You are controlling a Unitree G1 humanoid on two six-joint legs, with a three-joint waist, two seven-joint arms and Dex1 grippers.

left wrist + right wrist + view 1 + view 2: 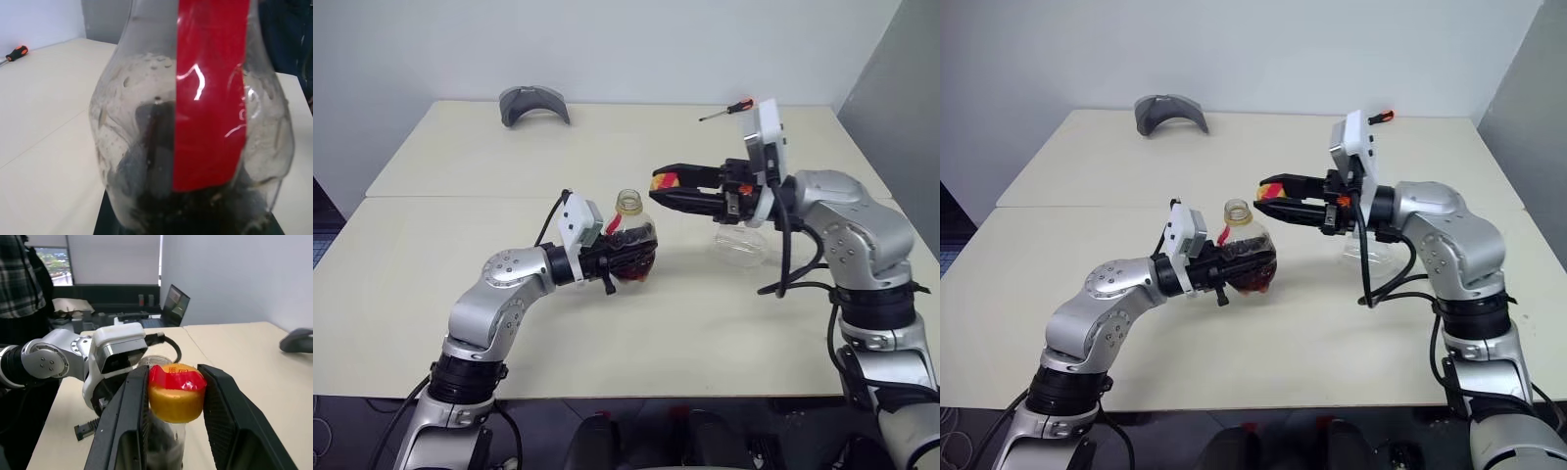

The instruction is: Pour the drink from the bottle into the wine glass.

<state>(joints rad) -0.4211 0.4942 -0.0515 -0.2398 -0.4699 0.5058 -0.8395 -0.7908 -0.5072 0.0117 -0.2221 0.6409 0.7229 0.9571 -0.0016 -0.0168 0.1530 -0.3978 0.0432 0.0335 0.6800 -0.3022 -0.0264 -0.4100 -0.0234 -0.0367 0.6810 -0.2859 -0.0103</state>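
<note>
The bottle (631, 240) is gripped around its bulbous body by the left gripper (625, 253), whose black fingers are closed tight on it near the middle of the pale table (431, 264). The bottle is held upright just above the tabletop, with its neck uncapped and open. The drink (1252, 266), a dark reddish-brown liquid, is seen filling the lower part of the body, and the red label strip (210, 93) is seen running down the clear plastic in the left wrist view.

Just beyond and to the right of the bottle's mouth, the yellow cap (176, 392) with its red band is held between the two fingers of the right gripper (668, 188), which is pointed level toward the left, above the neck and apart from it.

Behind the right gripper, the wine glass (740, 240) is seen on the table, only partly hidden by the wrist.

Farther back, an orange-handled screwdriver (728, 109) is lying near the far edge, and a grey curved object (534, 104) is resting at the far left.

A person in a plaid shirt (22, 279) is seen beside the table in the right wrist view.
</note>
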